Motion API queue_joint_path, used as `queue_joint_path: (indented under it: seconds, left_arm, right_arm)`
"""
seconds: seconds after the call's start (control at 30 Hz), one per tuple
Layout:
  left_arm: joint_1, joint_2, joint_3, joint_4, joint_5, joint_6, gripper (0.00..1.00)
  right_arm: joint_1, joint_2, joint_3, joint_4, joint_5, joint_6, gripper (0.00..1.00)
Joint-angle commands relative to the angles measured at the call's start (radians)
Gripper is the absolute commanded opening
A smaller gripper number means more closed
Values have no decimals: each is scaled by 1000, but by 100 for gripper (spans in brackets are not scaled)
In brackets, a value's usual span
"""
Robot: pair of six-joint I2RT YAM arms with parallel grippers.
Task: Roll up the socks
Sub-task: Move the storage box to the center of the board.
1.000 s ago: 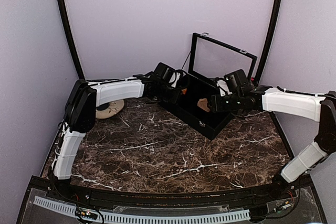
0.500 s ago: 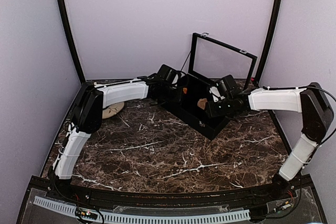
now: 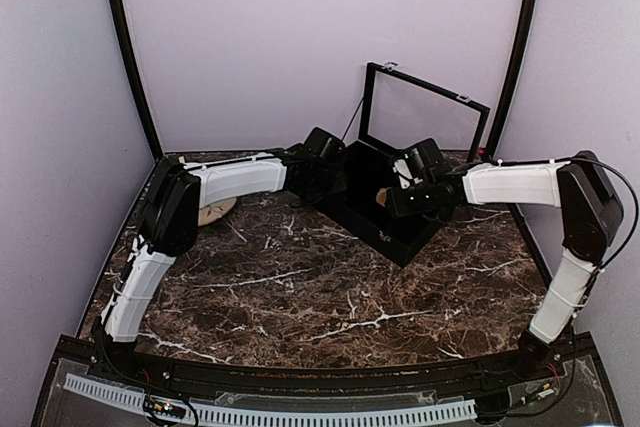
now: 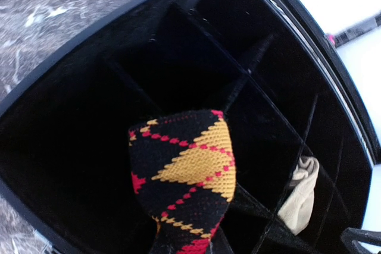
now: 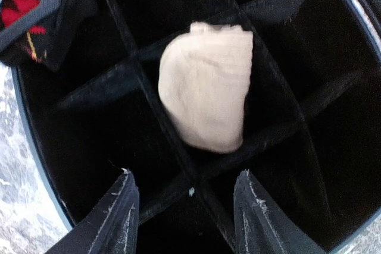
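The black sock with red and orange diamonds (image 4: 184, 171) is a rolled bundle, and my left gripper (image 4: 190, 247) is shut on its lower end, holding it over the black divided box (image 4: 65, 57). Its fingers are mostly hidden by the fabric. The pale tan sock (image 5: 205, 84) lies as a small bundle inside one compartment, also visible as the tan sock (image 4: 300, 197) and tan sock (image 3: 383, 194). My right gripper (image 5: 187, 206) hangs open just above the box dividers (image 5: 107, 84), a short way from the tan sock, holding nothing. The argyle sock (image 5: 36, 4) shows at the upper left of the right wrist view.
The box (image 3: 385, 242) stands at the back middle of the marble table (image 3: 320, 297), its framed lid (image 3: 425, 112) raised behind it. Both arms, the left gripper (image 3: 335, 172) and right gripper (image 3: 397, 199), meet over it. A pale round object (image 3: 210, 212) lies at the back left, partly behind the left arm.
Both arms have reached lower over the box: the left gripper moved slightly down with the argyle sock, the right gripper moved left toward the tan sock.
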Motion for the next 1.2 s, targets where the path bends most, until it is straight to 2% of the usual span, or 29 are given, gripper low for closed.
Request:
queue_joint_path:
  seconds: [0.0,0.17,0.47,0.7,0.93,1.17]
  left_arm:
    - [-24,5,8,-129,-60,-146,0]
    - [-45,36,41,-145,-57,-179,0]
    - [-68,116,157,-208,-29,-129,0]
    - [-88,103,99,-281,-56,-111,0]
    - [-96,57,-38,-279,-51,-115,0]
    - [-96,45,-59,-288,-60,-100,0]
  right_arm:
    - [-12,22,68,31,32,-14,51]
    - [-12,41,113,26,37,-22,51]
    - [-23,135,201,-3,78,-41,51]
    - [-71,205,248,-12,87,-36,51]
    - [-99,246,277,-20,124,-40,51]
    - [-107,354,370,-131,153,-61,52]
